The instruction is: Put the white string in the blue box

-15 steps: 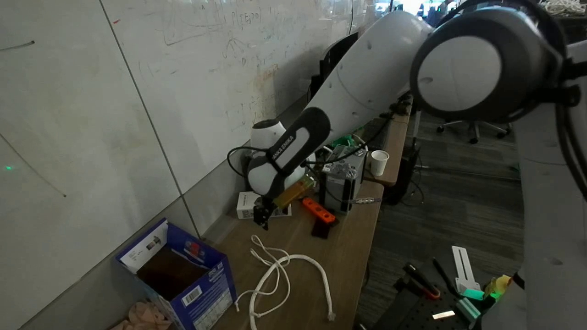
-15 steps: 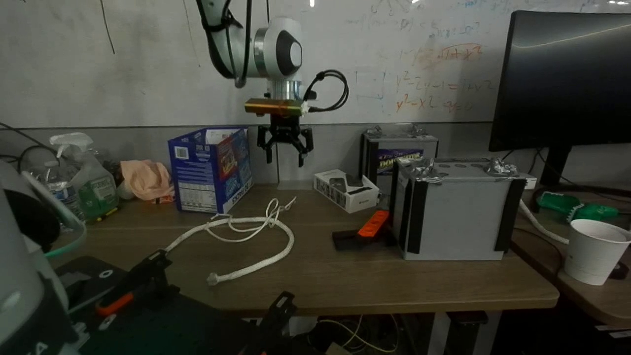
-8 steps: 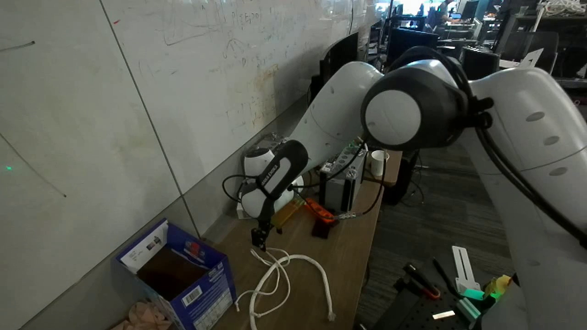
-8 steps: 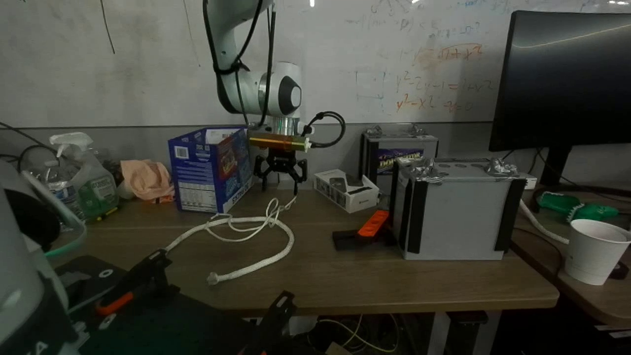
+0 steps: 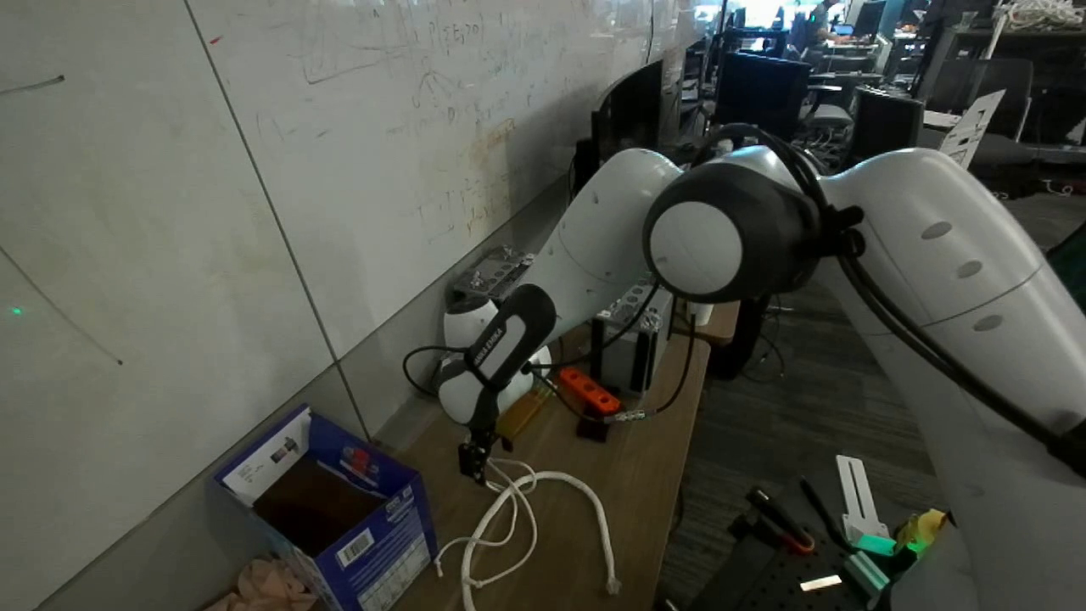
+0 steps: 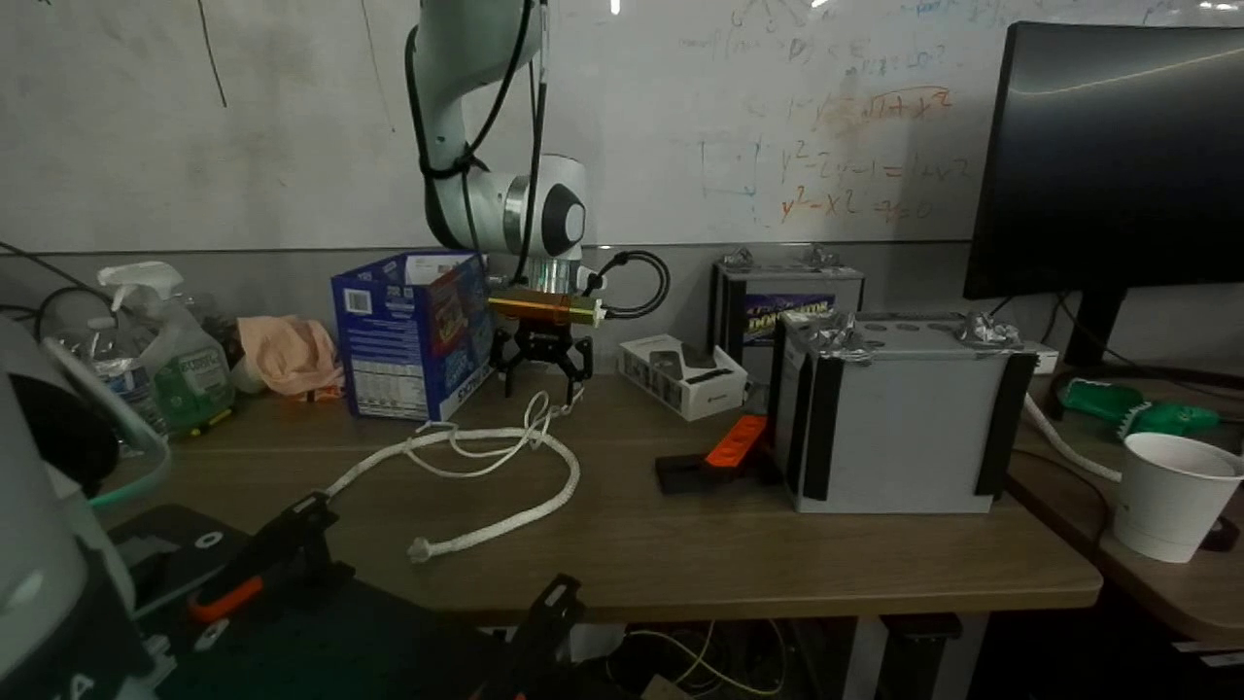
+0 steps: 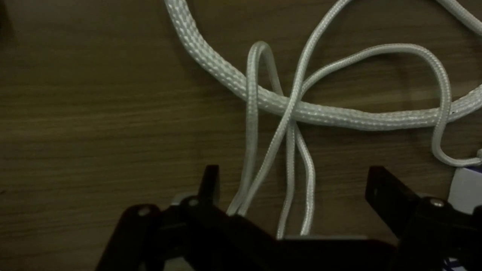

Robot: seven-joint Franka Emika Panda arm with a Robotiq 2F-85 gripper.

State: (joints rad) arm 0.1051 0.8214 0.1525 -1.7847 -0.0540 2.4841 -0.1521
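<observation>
The white string lies in loose loops on the wooden table, a thick cord with thinner strands across it, in both exterior views (image 5: 543, 475) (image 6: 571, 476) and in the wrist view (image 7: 339, 116). The blue box stands open-topped beside it in both exterior views (image 5: 386, 543) (image 6: 389, 340); one pale corner shows at the wrist view's right edge (image 7: 467, 188). My gripper (image 5: 472, 471) (image 6: 539, 394) points down, low over the string's thin loops near the box. In the wrist view the jaws (image 7: 293, 173) are wide apart. Thin strands run between them, their lower ends hidden by the gripper.
A small white device box (image 6: 685, 377), an orange tool (image 6: 737, 439) and a grey case (image 6: 904, 428) stand to one side. A pink cloth (image 6: 290, 355) and spray bottle (image 6: 185, 350) are beyond the blue box. A whiteboard wall (image 5: 170, 212) runs along the table.
The arm has come down, bringing the open gripper from well above the table to low over the string's thin loops. The string and the blue box have not moved.
</observation>
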